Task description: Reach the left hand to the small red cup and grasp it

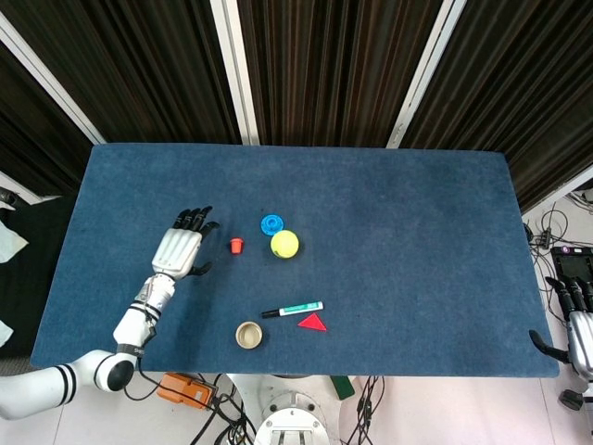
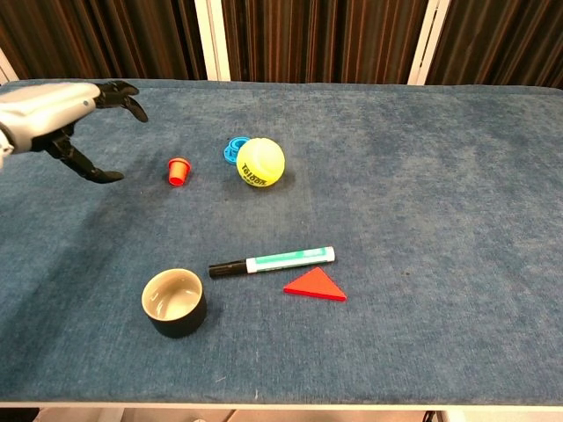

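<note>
The small red cup (image 1: 236, 245) (image 2: 179, 170) stands on the blue table (image 1: 398, 222), left of the yellow tennis ball (image 1: 284, 244) (image 2: 260, 162). My left hand (image 1: 182, 245) (image 2: 62, 119) hovers just left of the cup, a short gap away, fingers spread and holding nothing. Its thumb (image 2: 92, 171) points toward the cup. My right hand (image 1: 577, 326) hangs off the table's right edge at the frame border, holding nothing that I can see; its fingers are partly cut off.
A blue ring (image 1: 271, 223) (image 2: 234, 148) lies behind the ball. Nearer the front edge are a green marker (image 1: 293, 309) (image 2: 273, 261), a red triangle (image 1: 312, 322) (image 2: 314, 285) and a small tan bowl (image 1: 248, 334) (image 2: 174, 301).
</note>
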`<state>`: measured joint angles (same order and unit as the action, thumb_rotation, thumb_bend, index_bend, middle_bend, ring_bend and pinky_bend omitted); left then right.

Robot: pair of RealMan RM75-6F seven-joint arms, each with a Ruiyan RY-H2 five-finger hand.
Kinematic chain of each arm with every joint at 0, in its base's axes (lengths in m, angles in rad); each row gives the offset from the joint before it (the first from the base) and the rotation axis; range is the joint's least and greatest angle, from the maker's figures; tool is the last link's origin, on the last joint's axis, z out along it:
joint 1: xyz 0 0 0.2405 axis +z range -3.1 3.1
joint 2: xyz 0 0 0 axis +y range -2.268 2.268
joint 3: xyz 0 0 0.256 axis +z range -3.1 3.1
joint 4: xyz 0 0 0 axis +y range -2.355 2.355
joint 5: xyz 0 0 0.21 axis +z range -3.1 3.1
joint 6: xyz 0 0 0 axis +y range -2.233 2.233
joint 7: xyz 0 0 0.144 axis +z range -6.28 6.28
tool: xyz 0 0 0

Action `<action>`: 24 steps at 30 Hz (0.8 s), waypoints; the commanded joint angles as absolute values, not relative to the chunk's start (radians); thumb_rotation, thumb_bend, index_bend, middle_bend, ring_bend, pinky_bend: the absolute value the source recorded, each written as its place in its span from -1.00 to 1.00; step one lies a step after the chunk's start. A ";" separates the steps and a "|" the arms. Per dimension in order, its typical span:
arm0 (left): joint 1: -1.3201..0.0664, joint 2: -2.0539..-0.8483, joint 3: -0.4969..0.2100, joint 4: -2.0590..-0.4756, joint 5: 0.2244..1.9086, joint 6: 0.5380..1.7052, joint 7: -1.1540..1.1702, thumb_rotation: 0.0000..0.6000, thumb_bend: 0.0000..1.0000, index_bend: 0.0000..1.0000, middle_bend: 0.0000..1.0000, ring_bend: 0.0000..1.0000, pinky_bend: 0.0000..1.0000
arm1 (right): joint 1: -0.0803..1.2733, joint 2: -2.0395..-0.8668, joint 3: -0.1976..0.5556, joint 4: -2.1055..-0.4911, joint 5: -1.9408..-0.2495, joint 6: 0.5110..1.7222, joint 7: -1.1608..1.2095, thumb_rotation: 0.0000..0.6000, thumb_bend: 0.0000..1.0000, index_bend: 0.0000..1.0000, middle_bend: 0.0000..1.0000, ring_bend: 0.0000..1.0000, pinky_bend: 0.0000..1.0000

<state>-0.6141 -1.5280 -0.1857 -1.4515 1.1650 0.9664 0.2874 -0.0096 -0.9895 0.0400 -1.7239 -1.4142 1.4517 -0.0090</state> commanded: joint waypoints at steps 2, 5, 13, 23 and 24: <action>-0.640 -1.577 -0.190 -1.426 1.124 0.951 0.321 1.00 -0.63 -0.52 -1.00 -1.00 -0.89 | -0.010 -0.989 0.040 -1.724 -1.415 1.453 -0.009 1.00 -0.20 -0.66 -0.73 -0.92 -1.00; -0.662 -1.611 -0.193 -1.406 1.098 0.933 0.343 1.00 -0.63 -0.51 -1.00 -1.00 -0.89 | -0.012 -0.988 0.040 -1.724 -1.415 1.455 -0.005 1.00 -0.20 -0.66 -0.73 -0.92 -1.00; -0.706 -1.675 -0.197 -1.320 1.063 0.903 0.360 1.00 -0.63 -0.48 -1.00 -1.00 -0.89 | -0.008 -0.984 0.039 -1.719 -1.415 1.446 0.000 1.00 -0.20 -0.65 -0.73 -0.92 -1.00; -0.737 -1.705 -0.209 -1.246 1.039 0.881 0.348 1.00 -0.61 -0.36 -1.00 -1.00 -0.89 | -0.005 -0.983 0.041 -1.718 -1.410 1.441 0.001 1.00 -0.20 -0.65 -0.73 -0.92 -1.00; -0.738 -1.706 -0.209 -1.242 1.038 0.882 0.348 1.00 -0.60 -0.34 -1.00 -1.00 -0.89 | -0.005 -0.983 0.041 -1.718 -1.410 1.440 0.000 1.00 -0.20 -0.65 -0.73 -0.92 -1.00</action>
